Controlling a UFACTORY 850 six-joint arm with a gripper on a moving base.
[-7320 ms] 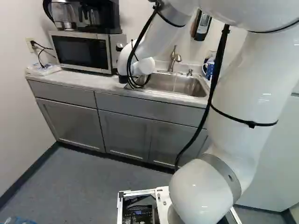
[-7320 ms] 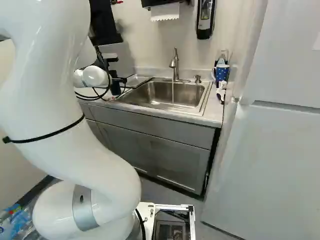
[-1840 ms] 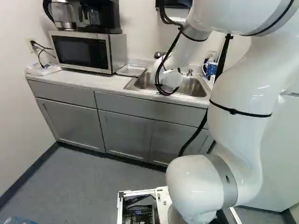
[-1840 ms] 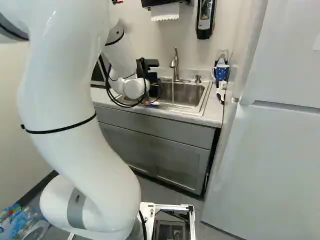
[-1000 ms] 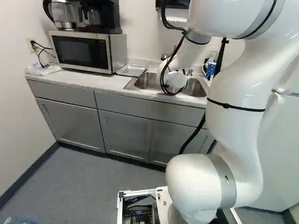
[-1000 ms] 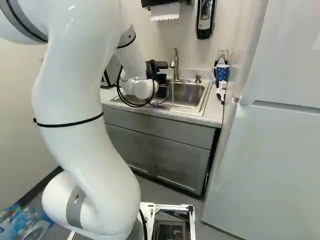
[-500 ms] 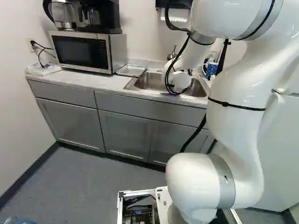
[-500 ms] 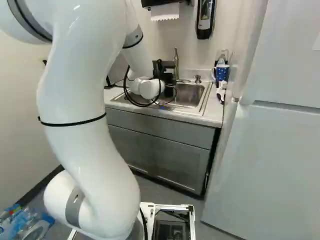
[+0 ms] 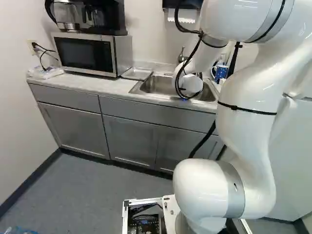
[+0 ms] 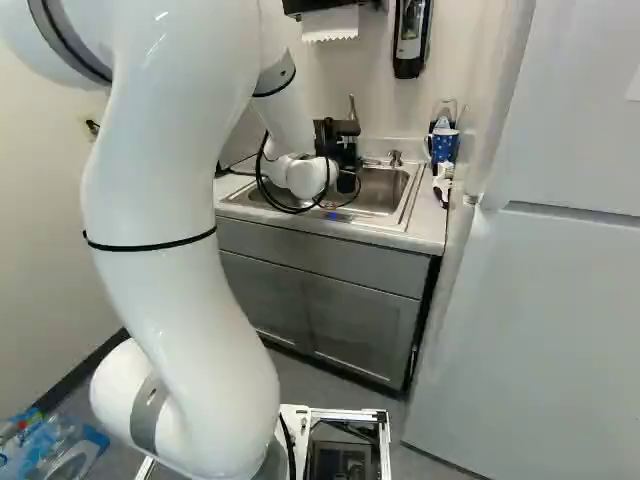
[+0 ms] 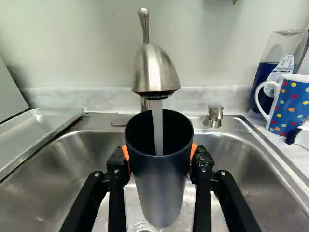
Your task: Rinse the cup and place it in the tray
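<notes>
Over the sink, my gripper (image 10: pixel 342 148) shows as a dark shape by the faucet in the right base view, its fingertips hidden there. From the wrist, the gripper (image 11: pixel 161 157) is shut on a tall dark cup (image 11: pixel 160 188), an orange pad against either side. The cup stands upright with its open mouth under the faucet (image 11: pixel 155 70), and a stream of water (image 11: pixel 158 125) runs into it. A shallow metal tray (image 11: pixel 41 128) lies beside the sink (image 11: pixel 63 169), on the microwave's side.
A dotted blue mug (image 11: pixel 292 106), a bottle (image 11: pixel 277 63) and a brush (image 11: pixel 300 136) stand or lie at the sink's other side. The soap pump (image 11: pixel 213 115) rises behind the basin. A microwave (image 9: pixel 90 54) sits on the counter (image 9: pixel 83 84); a refrigerator (image 10: pixel 540 300) is at the right.
In both base views my forearm and wrist have moved rightward over the sink, bringing the gripper in front of the faucet; the motion is small over the last half second. The base has stayed still.
</notes>
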